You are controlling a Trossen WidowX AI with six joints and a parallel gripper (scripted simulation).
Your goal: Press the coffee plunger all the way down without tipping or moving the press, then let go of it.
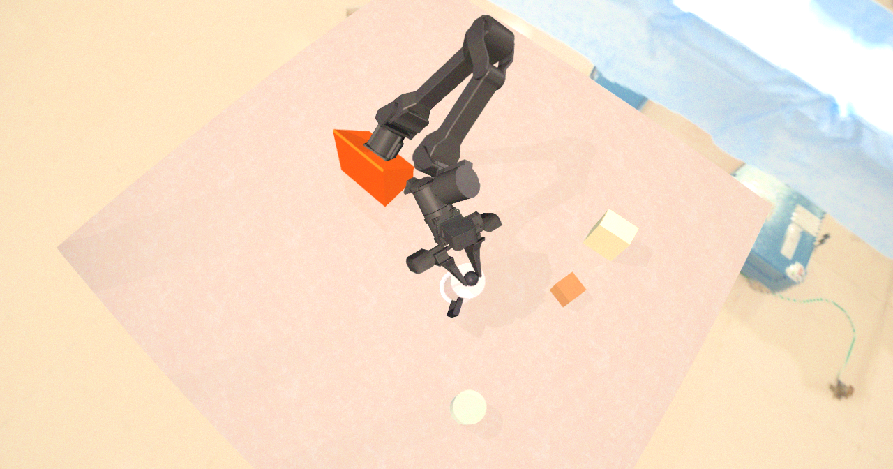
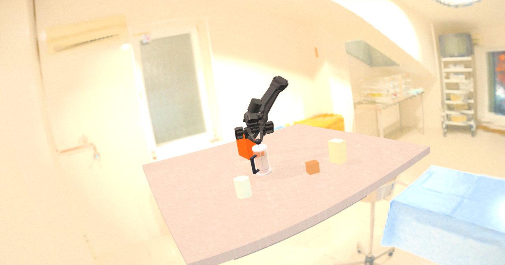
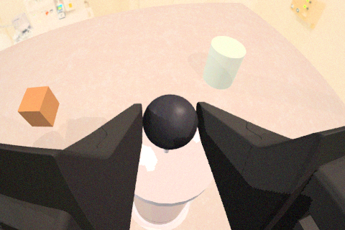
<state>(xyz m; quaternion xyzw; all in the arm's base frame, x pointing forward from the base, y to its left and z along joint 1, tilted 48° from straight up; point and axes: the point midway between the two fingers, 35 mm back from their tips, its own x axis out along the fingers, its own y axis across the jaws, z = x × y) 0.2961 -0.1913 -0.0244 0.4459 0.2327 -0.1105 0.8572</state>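
A clear glass coffee press [image 1: 460,288] [image 2: 261,161] [image 3: 165,187] with a white lid and a dark handle stands upright near the middle of the pink table [image 1: 250,247] [image 2: 317,200]. Its black plunger knob [image 1: 470,276] [image 2: 258,140] [image 3: 171,121] sits low, just above the lid. My gripper [image 1: 468,274] [image 2: 257,140] [image 3: 169,111] comes down from above and is shut on the knob, one dark finger on each side.
An orange wedge-shaped block [image 1: 368,166] [image 2: 243,146] sits at the arm's base. A small orange cube [image 1: 567,289] [image 2: 312,167] [image 3: 39,106] and a cream block [image 1: 611,234] [image 2: 337,151] stand to the right of the press. A pale cylinder [image 1: 469,407] [image 2: 242,187] [image 3: 223,62] stands in front of it.
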